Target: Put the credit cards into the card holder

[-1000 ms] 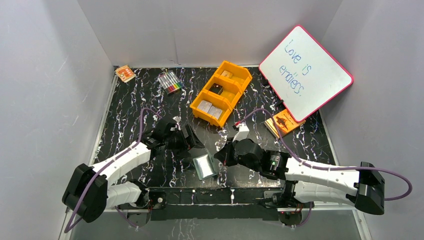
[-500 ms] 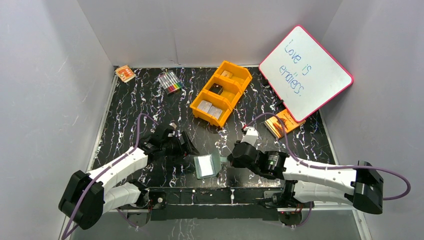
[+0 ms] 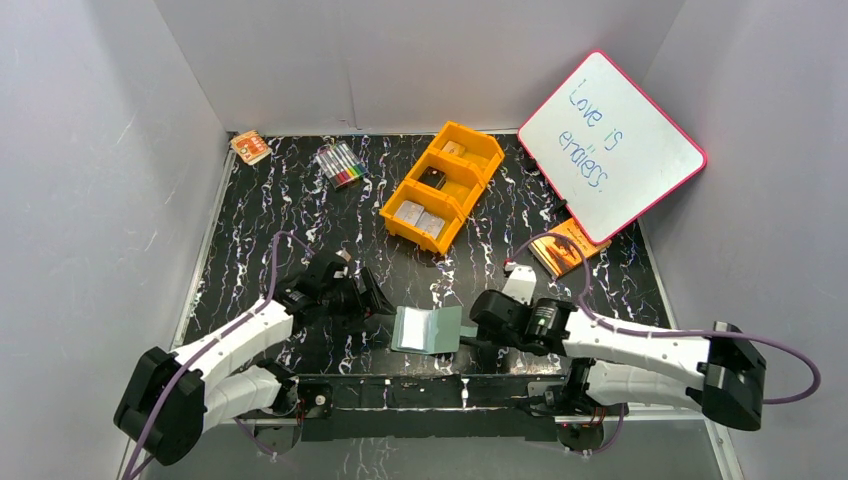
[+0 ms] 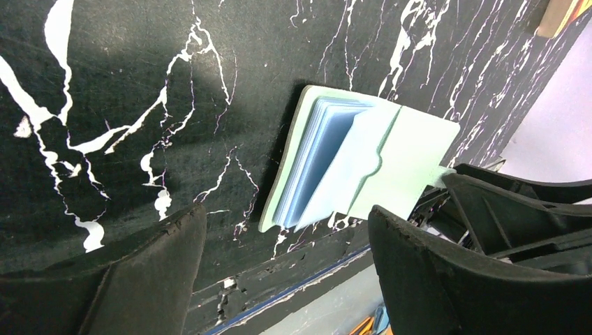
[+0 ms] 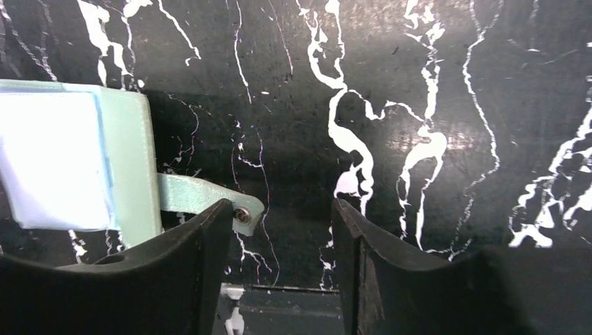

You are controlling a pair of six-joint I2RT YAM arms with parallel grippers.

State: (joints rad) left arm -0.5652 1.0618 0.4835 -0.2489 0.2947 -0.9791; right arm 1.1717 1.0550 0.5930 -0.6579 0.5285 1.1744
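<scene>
The card holder [image 3: 428, 329] lies spread open on the black mat near the front edge, sage-green outside with pale blue pockets [image 4: 328, 157] showing. My left gripper [image 3: 378, 312] hovers just to its left, open, with nothing between the jaws [image 4: 286, 272]. My right gripper [image 3: 470, 334] is at its right side, open [image 5: 279, 258]. The wallet's snap tab [image 5: 209, 197] rests against the tip of the right gripper's left finger [image 5: 199, 265]. Pale credit cards [image 3: 421, 218] lie in the nearest compartment of the orange tray.
The orange three-compartment tray [image 3: 476, 134] stands mid-table at the back. A tilted whiteboard [image 3: 610, 145] leans at the right, with an orange booklet [image 3: 568, 246] below it. Markers [image 3: 340, 164] and a small orange box [image 3: 250, 147] lie at the back left. The table's front edge [image 4: 293, 293] is close.
My right gripper has gone from shut to open and let go of the wallet's flap. The wallet has unfolded flat toward the right. Both grippers have drawn nearer the front edge.
</scene>
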